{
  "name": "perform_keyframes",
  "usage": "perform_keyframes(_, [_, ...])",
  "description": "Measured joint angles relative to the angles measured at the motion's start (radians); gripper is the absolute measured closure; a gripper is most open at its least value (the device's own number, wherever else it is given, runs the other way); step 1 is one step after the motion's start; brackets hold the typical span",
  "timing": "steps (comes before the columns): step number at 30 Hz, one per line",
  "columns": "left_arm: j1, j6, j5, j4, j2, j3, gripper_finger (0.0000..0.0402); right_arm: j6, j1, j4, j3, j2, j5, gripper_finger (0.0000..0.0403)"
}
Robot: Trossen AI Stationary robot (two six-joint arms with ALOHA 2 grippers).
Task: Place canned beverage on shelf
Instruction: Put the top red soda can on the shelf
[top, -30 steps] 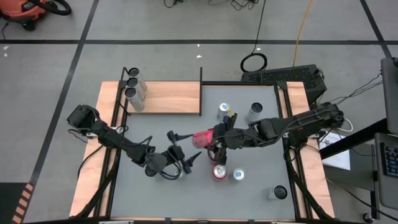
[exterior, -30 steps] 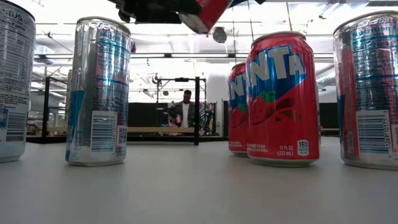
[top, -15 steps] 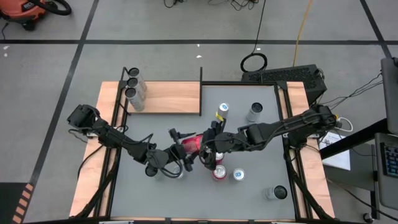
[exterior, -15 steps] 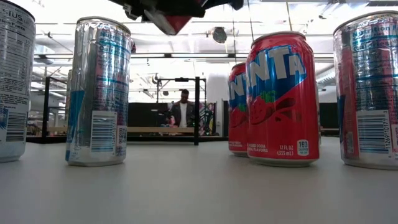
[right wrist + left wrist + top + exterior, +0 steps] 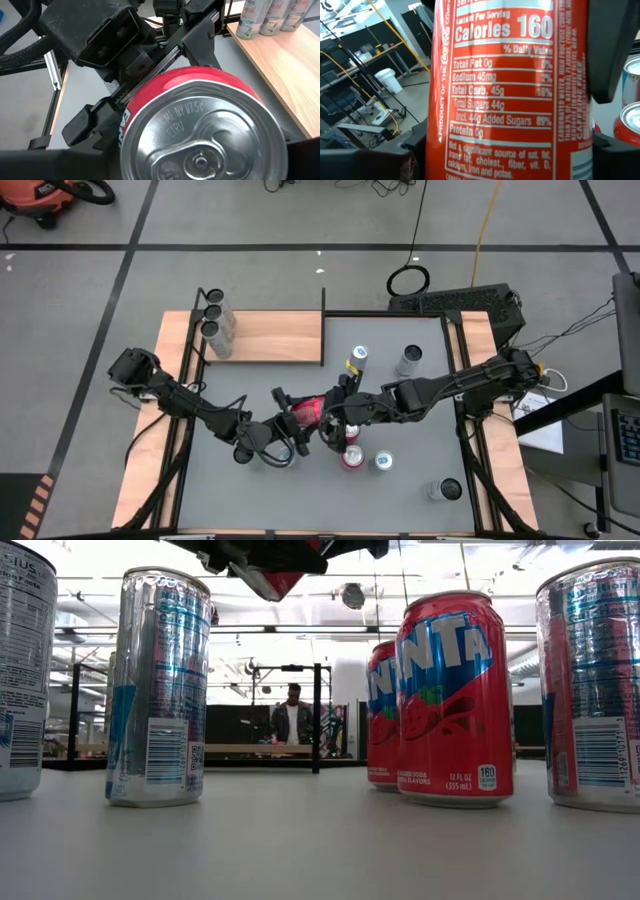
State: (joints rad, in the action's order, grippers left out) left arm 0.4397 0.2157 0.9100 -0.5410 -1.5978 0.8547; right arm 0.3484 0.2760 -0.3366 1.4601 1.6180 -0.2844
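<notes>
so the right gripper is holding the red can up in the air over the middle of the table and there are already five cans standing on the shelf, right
Not five. The high view shows three cans standing in a row at the left end of the shelf. The rest holds: the right gripper has the red can lifted above the middle of the table, meeting the left gripper there.

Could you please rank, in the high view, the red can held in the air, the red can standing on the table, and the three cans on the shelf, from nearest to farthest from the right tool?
From the right tool:
1. Held red can, between both tools, mid-table.
2. Standing red can, just toward the table's front.
3. Three cans on the shelf, far-left corner.
</notes>
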Motion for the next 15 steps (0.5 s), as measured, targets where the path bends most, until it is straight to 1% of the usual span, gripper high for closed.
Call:
perform_keyframes(10, [0.045,0.021,0.041,0.008,0.002,0.002,0.0107,-0.003,0.001,0.006,0.000,0.000,0.006,0.0149])
perform_keyframes(15, [0.057,0.002,0.039,0.011,0.002,0.002,0.0103,-0.006,0.001,0.003,0.000,0.000,0.010,0.0149])
